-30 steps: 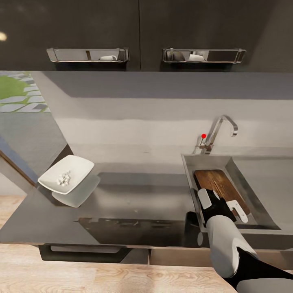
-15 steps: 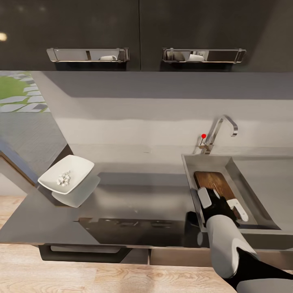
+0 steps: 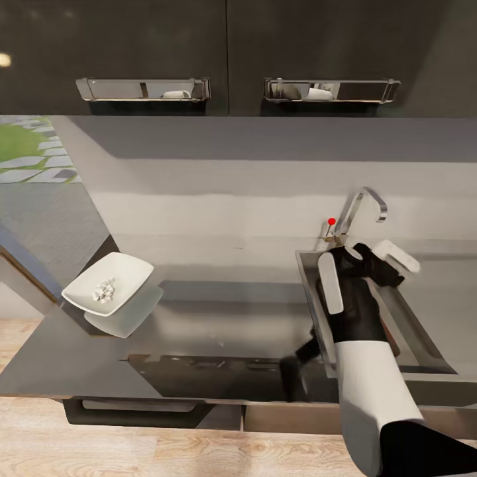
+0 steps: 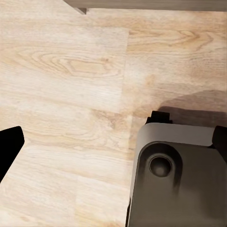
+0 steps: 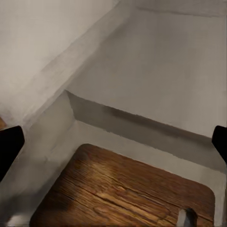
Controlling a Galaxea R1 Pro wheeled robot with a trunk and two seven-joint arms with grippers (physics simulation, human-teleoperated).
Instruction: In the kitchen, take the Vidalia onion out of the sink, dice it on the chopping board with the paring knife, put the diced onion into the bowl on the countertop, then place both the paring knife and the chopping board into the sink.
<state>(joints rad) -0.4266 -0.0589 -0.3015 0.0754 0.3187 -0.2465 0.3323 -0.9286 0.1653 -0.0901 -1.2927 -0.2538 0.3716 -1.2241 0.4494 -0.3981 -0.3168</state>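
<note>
1. My right gripper (image 3: 368,265) was above the sink (image 3: 311,278), at about 3 o'clock in the head view, and its fingers were spread wide and held nothing.
2. The chopping board (image 5: 127,189) lay on the floor of the basin under my wrist, with its handle slot toward me.
3. I could not find the paring knife; my arm covered most of the basin.
4. The bowl (image 3: 109,283) with white onion pieces stood on the countertop (image 3: 218,318) at about 9 o'clock, well apart from the sink.
5. I judged one risk: my raised hand was near the tap (image 3: 361,205), and a careless lift could hit it.
6. Compared with one second before, my hand had risen from the board, and the fingers were still released.
7. My left gripper (image 4: 113,142) hung over the wooden floor (image 4: 61,71), fingers apart and empty.
</note>
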